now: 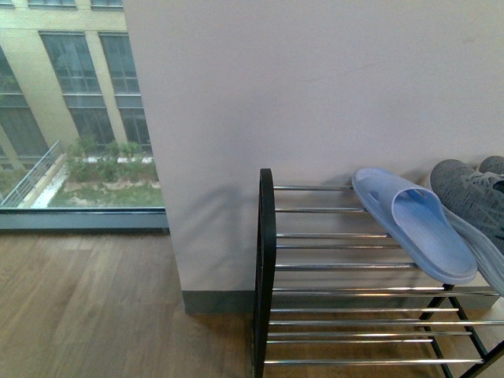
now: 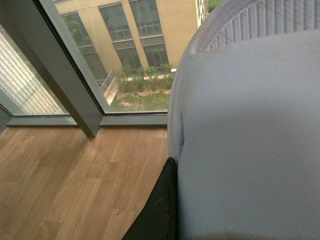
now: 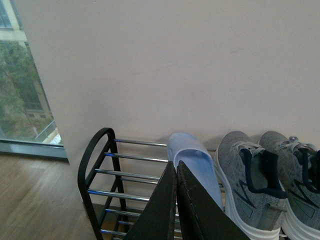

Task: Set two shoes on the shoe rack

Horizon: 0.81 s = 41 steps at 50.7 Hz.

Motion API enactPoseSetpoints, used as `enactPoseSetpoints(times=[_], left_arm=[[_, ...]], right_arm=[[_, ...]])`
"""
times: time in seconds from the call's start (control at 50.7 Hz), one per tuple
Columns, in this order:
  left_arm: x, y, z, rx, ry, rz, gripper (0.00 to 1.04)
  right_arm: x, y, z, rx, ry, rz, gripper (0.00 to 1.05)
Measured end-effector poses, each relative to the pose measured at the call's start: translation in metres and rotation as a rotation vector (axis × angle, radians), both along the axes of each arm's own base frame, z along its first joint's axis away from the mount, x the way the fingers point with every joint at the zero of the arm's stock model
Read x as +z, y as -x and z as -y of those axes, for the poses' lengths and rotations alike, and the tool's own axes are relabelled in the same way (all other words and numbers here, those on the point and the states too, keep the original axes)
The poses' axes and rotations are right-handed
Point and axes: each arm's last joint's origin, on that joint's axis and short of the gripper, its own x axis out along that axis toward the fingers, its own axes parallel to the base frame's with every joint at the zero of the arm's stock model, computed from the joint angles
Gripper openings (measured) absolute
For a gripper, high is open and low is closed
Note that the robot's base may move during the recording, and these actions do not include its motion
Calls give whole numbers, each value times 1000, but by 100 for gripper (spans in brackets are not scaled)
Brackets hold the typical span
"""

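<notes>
Pale blue slipper (image 2: 250, 140) fills most of the left wrist view, with my left gripper (image 2: 172, 167) shut on it; only one black finger (image 2: 160, 210) shows against its side. A second blue slipper (image 1: 413, 224) lies on the top shelf of the shoe rack (image 1: 266, 260), toe toward the wall. In the right wrist view my right gripper (image 3: 176, 167) is shut and empty, in front of the shoe rack (image 3: 95, 150) and that slipper (image 3: 192, 160). Neither arm shows in the front view.
Grey sneakers (image 1: 472, 193) sit on the rack's top shelf right of the slipper; two of them (image 3: 250, 180) (image 3: 295, 170) show in the right wrist view. A white wall (image 1: 315, 94) backs the rack. Wooden floor (image 1: 87, 307) and a tall window (image 1: 71, 118) lie left.
</notes>
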Motion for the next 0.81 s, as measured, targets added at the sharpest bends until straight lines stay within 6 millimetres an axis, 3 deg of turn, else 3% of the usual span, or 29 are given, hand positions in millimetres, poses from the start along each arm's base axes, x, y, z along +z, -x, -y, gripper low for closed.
enactPoseSetpoints(times=[0.809], left_arm=[[0, 0, 0, 0, 0, 0, 2]], right_arm=[[-3, 20, 0, 0, 0, -4, 2]])
